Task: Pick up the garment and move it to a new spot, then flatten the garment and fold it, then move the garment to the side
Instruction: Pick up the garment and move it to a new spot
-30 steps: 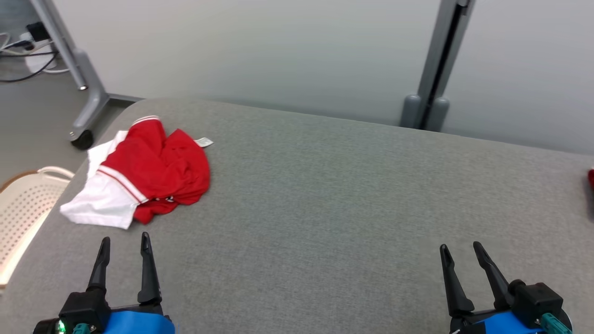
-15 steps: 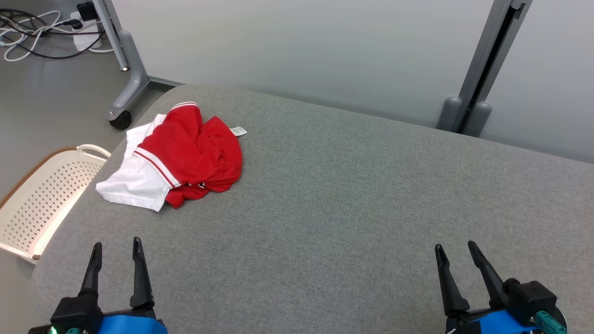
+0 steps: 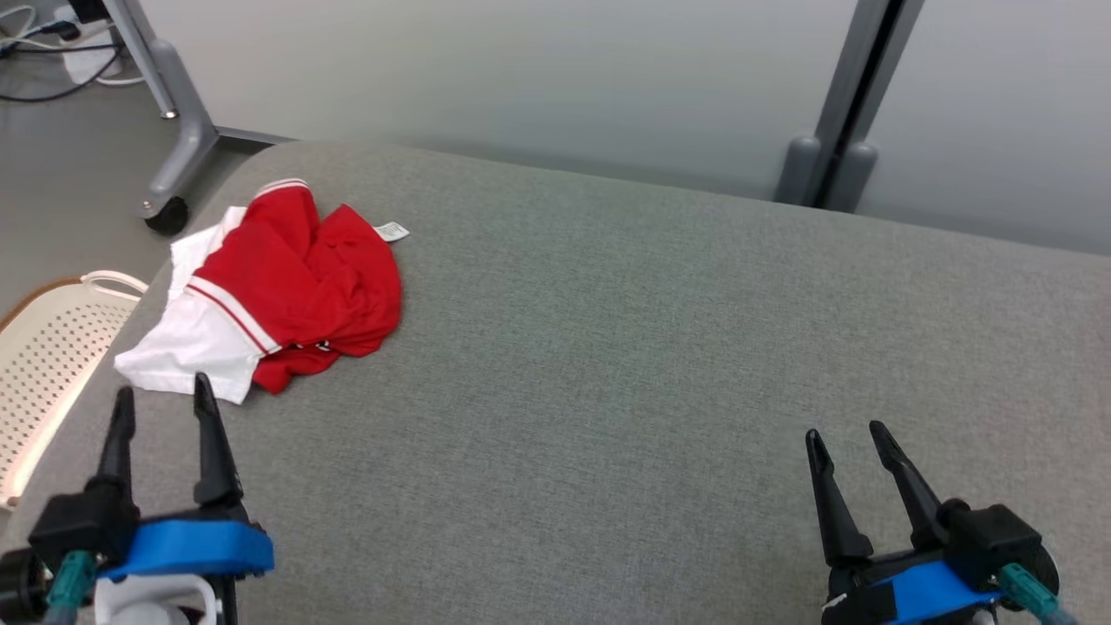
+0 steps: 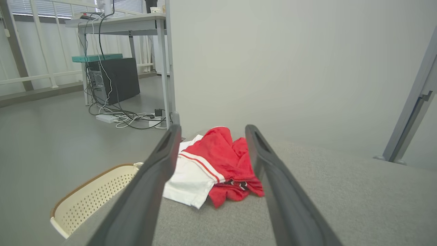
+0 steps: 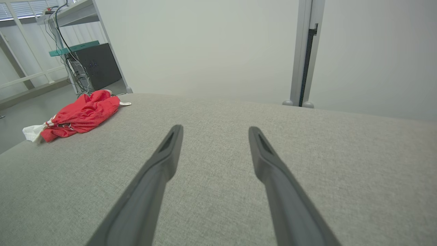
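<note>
The garment point(image 3: 295, 286), a crumpled red sports piece with white panels and striped trim, lies in a heap on the grey padded table point(image 3: 608, 347). It is just ahead of the left hand point(image 3: 163, 386) and a little toward that hand's inner side. Its white corner is the part nearest the fingertips. In the head view the inner fingertip overlaps that corner's edge, but the left wrist view shows bare table between them, so I judge them apart, not touching.

The left hand is released, its two dark fingers spread wide and holding nothing. Its wrist view frames the heap between the fingers. That posture fits lining up for a grasp, with enough spread to take a thick bunch of cloth.

The right hand point(image 3: 844, 430) is likewise released and empty, low over bare table, with the garment well away on its left. It probably hangs back because the heap is beyond its easy reach.

A small white label point(image 3: 391, 231) pokes out on the side of the heap farthest from the left hand. A perforated cream laundry basket point(image 3: 43, 356) stands below table level, off the edge on that hand's outer side.

The pick-up appears not yet done, since nothing is lifted. The heap sits near the table's rounded corner, so a grasp that drags outward could pull it over the edge toward the basket.
</note>
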Controlling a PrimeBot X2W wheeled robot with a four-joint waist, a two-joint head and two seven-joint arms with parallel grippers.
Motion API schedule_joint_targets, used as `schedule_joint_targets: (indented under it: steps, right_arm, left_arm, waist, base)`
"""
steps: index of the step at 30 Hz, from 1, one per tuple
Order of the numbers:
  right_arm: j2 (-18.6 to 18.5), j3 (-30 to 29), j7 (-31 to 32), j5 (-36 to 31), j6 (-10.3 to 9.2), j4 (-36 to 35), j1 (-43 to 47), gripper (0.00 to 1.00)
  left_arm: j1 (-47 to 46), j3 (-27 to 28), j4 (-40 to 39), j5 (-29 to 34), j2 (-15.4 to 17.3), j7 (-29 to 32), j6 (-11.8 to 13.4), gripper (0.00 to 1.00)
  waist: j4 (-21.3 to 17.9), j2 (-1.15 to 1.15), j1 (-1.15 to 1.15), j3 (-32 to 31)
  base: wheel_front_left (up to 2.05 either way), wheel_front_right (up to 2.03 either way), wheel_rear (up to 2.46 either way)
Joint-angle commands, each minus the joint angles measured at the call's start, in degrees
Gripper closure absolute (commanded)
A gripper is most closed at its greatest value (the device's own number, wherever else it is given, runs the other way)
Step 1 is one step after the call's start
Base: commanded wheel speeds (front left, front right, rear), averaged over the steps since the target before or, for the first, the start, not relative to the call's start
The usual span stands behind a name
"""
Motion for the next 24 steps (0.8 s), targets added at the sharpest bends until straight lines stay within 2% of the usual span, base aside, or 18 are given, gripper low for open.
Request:
schedule_joint_targets:
  steps: [1,7,16,24]
  right_arm:
    - [-0.1,0.0,0.1,-0.5,0.03,-1.0,-1.2,0.00]
    - [-1.3,0.4,1.9,-1.8,0.03,-5.4,-3.4,0.00]
    - [-4.0,-1.2,5.7,-3.8,0.03,-15.8,-6.9,0.00]
    - [-5.3,-4.3,8.2,-4.3,0.02,-23.7,-6.7,0.00]
  left_arm:
    - [-2.0,0.6,0.2,-0.5,0.6,-0.2,0.2,0.00]
    - [-11.5,3.1,2.4,-1.8,3.2,-0.2,0.5,0.00]
    - [-26.6,6.6,8.6,-2.9,9.9,1.1,1.6,0.00]
    - [-36.9,7.6,19.4,-4.0,15.5,3.3,0.8,0.00]
  waist:
    - [-0.6,-0.02,0.00,0.6]
    - [-4.5,-0.02,0.00,5.6]
    - [-11.2,-0.02,0.00,17.2]
    - [-13.0,-0.02,0.00,24.9]
  base:
    - [0.00,0.00,0.00]
    - [0.00,0.00,0.00]
    - [0.00,0.00,0.00]
    - [0.00,0.00,0.00]
